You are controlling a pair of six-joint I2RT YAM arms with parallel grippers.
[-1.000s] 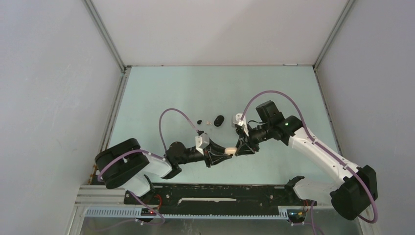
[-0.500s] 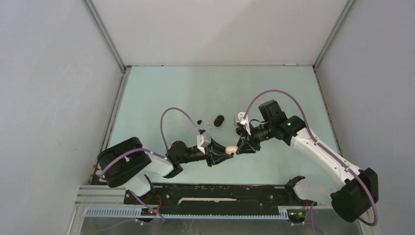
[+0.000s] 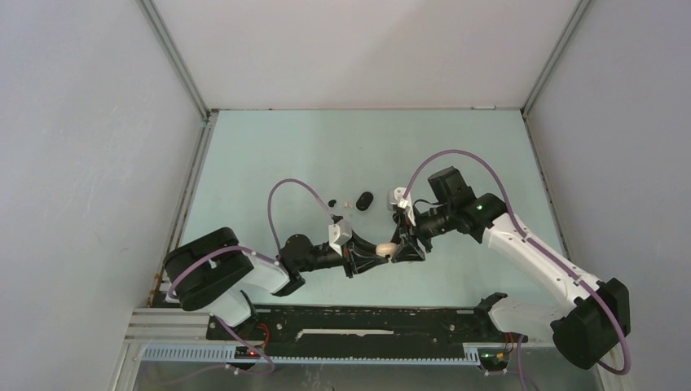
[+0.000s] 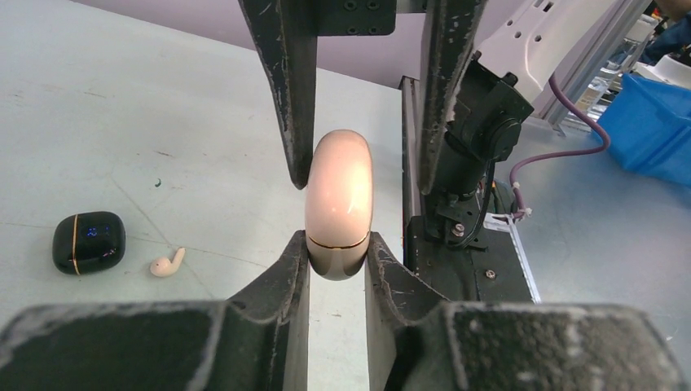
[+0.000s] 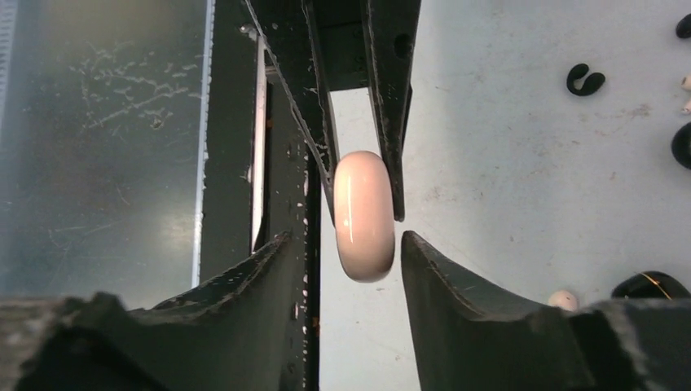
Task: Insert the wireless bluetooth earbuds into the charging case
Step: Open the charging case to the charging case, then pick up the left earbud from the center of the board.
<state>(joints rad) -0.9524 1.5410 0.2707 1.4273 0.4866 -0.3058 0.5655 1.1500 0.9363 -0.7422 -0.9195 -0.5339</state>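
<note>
My left gripper [image 4: 336, 244] is shut on the lower end of a closed, pinkish-cream charging case [image 4: 338, 204] and holds it above the table. My right gripper [image 5: 346, 240] is open, with its jaws on either side of the case's free end [image 5: 363, 216] and small gaps showing. In the top view both grippers meet at the case [image 3: 385, 246] near the table's middle. A whitish earbud [image 4: 167, 262] lies on the table beside a black case [image 4: 88, 242]. A black earbud [image 5: 585, 79] lies farther off.
The black case [image 3: 365, 200], whitish earbud [image 3: 345, 204] and black earbud [image 3: 332, 202] lie in a row just beyond the grippers. More small dark items sit at the right wrist view's right edge [image 5: 683, 145]. A black rail [image 3: 367, 322] runs along the near edge.
My right gripper has opened wider, and its jaws sit around the case's free end. My left gripper still holds the case in about the same spot.
</note>
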